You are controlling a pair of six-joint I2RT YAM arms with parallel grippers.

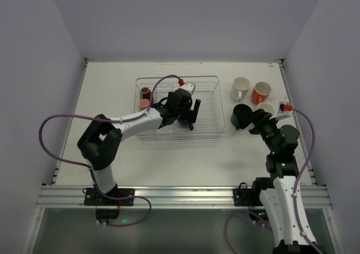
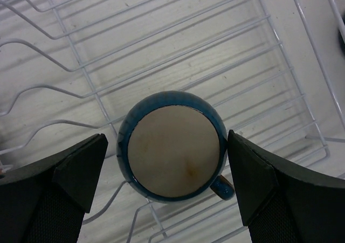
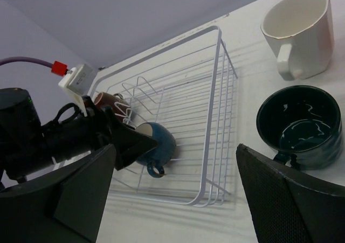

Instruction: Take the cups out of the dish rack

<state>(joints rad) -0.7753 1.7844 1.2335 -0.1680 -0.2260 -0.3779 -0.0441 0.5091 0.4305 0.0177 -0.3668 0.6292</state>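
The clear wire dish rack stands at mid-table. Inside it a blue mug sits upside down, pale base up, handle at lower right; it also shows in the top view and the right wrist view. My left gripper is open and straddles this mug, the right finger almost touching its wall. A brown tumbler and a pinkish tumbler stand at the rack's left end. My right gripper is open and empty beside the dark teal mug.
On the table right of the rack stand a white mug, an orange mug, the teal mug and a pale mug partly hidden by my right arm. The rack's right wall lies between the two grippers.
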